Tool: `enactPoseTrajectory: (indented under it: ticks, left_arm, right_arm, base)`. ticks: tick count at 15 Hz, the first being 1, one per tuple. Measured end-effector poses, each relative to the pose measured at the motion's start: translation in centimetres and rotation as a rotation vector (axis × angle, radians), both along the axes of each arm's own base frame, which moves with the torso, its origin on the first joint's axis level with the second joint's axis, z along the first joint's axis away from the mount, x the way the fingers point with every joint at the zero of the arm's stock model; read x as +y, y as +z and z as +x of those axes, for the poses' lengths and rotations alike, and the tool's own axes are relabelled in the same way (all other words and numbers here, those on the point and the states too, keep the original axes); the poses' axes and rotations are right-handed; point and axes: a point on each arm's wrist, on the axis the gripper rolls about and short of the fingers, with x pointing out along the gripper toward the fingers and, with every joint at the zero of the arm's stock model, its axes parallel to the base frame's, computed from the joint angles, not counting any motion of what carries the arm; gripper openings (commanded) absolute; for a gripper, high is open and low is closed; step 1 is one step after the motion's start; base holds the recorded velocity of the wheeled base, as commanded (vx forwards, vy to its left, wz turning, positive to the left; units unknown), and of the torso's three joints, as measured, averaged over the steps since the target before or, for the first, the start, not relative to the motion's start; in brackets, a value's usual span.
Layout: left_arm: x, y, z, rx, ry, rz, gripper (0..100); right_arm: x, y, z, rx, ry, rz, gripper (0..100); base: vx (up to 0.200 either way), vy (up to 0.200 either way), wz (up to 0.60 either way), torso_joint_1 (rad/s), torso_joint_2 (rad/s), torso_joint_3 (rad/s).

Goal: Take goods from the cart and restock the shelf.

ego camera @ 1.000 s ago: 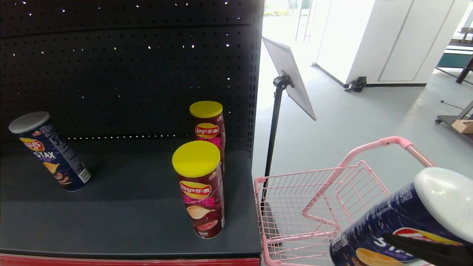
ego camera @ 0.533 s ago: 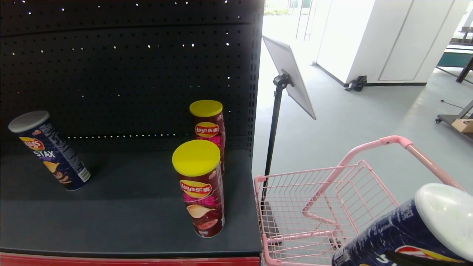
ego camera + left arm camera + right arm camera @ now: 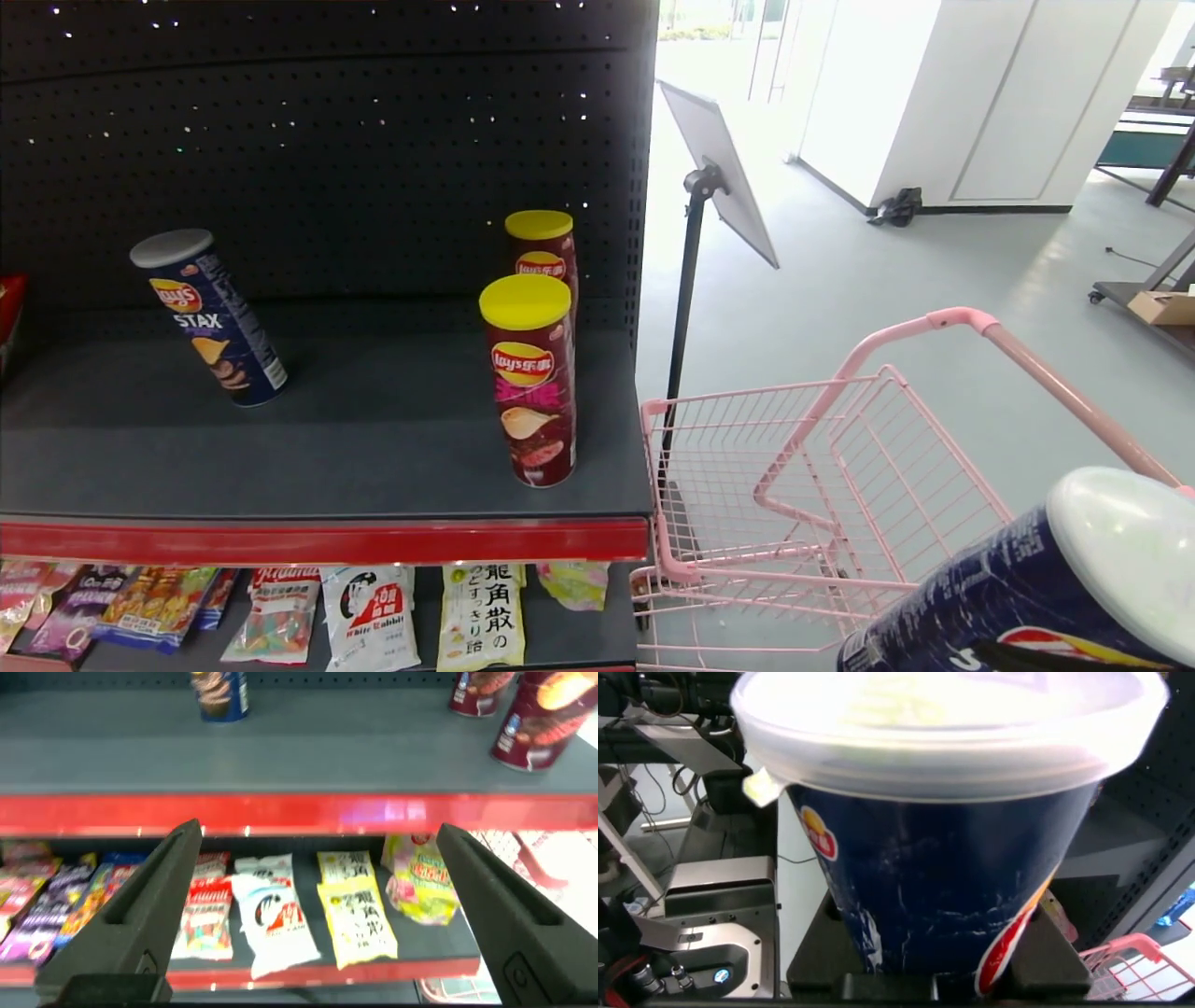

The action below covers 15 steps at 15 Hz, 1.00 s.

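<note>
The right end effector (image 3: 938, 961) is holding the blue can (image 3: 1018, 588) tilted, well clear of the front maroon can (image 3: 530, 392); the left end effector (image 3: 308, 905) is gaping wide.

1. Daylight floods in from the top centre of the head view. The pale grey concrete floor (image 3: 887, 280) is bright, and the opening past the shelf's end is washed near white.
2. The black perforated metal back panel (image 3: 327, 159) stays dim, with pinpricks of light through its holes.
3. The dark grey shelf board (image 3: 327, 448) carries only faint, soft shadows at the feet of its cans.
4. Wide-angle bending makes the standing dark blue chip can (image 3: 207, 317) lean outward.
5. The held dark blue chip can (image 3: 980, 607) has a translucent white plastic lid (image 3: 952, 728) — glaring and nearly featureless in the right wrist view.
6. A pale sheen sits on the glossy red shelf-edge strip (image 3: 280, 812).
</note>
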Motion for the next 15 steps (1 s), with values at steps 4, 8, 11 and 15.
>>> enactPoseTrajectory:
  ticks: [4,8,11,15]
  left_arm:
    - [0.00,0.01,0.00,0.000,0.000,-0.001,100]
    - [0.00,0.01,0.00,0.000,0.002,-0.003,100]
    - [0.00,0.01,0.00,0.000,0.001,-0.003,100]
    - [0.00,0.02,0.00,-0.001,0.000,-0.003,100]
  right_arm:
    - [-0.01,0.19,0.00,-0.009,-0.001,0.003,0]
    - [-0.01,0.26,0.03,-0.011,-0.001,0.004,0]
    - [0.02,0.27,0.11,-0.010,-0.001,0.004,0]
    - [0.05,0.32,0.20,-0.010,0.000,0.004,0]
  base:
    - [0.000,0.000,0.00,0.000,0.00,0.000]
    - [0.000,0.050,0.00,0.002,0.00,0.001]
    - [0.000,0.200,0.00,-0.002,0.00,0.002]
    - [0.000,0.200,0.00,0.000,0.00,0.004]
